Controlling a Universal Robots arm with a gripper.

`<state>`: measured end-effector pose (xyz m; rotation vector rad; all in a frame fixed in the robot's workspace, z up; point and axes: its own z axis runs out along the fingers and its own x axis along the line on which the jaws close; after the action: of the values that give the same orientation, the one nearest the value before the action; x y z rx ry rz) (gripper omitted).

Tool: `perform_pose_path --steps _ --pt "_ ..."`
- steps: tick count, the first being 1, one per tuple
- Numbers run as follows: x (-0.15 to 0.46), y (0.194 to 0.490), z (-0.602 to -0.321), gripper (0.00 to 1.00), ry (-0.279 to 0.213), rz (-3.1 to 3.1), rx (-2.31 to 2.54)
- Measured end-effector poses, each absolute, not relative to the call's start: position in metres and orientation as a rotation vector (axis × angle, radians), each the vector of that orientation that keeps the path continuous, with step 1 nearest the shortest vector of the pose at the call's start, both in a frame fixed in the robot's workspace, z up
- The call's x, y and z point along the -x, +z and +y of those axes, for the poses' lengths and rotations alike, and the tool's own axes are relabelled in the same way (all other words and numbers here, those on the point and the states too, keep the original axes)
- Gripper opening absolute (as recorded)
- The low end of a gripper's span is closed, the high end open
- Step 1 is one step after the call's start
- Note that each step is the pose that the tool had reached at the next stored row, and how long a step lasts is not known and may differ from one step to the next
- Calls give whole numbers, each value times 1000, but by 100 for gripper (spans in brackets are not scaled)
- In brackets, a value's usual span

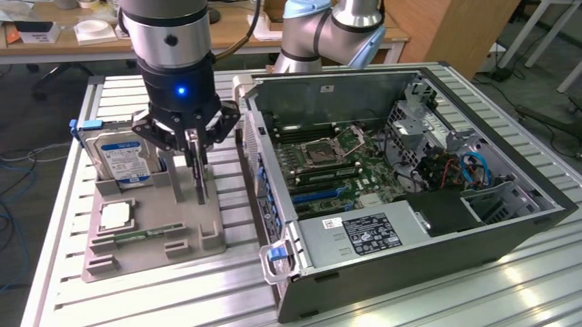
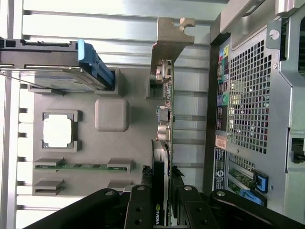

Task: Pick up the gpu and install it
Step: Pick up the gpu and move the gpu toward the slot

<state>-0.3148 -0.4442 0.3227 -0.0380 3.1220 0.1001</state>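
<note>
The pincer point(image 1: 193, 146) grips the upright gpu point(image 1: 200, 180) at its grey holder point(image 1: 155, 238), to the exterior view's left of the open computer case point(image 1: 509, 225), nothing installed yet.

Arm point(image 1: 173, 30) hangs straight down, wrist vertical, blue status light point(image 1: 180, 89) lit on the flange. I read the gripper point(image 1: 193, 155) as pointing squarely down, over the part of the table point(image 1: 136, 293) toward the exterior view's left edge. Linkages are splayed slightly. In the wrist view both black fingers point(image 2: 142, 200) sit pressed against the flanks of the gpu point(image 2: 164, 119), one on each side. No tilt seen.
</note>
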Motion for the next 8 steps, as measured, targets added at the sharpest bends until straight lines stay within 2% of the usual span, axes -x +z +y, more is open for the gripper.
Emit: perform_pose_path --steps 8 --pt "315 325 -444 26 100 3122 38"
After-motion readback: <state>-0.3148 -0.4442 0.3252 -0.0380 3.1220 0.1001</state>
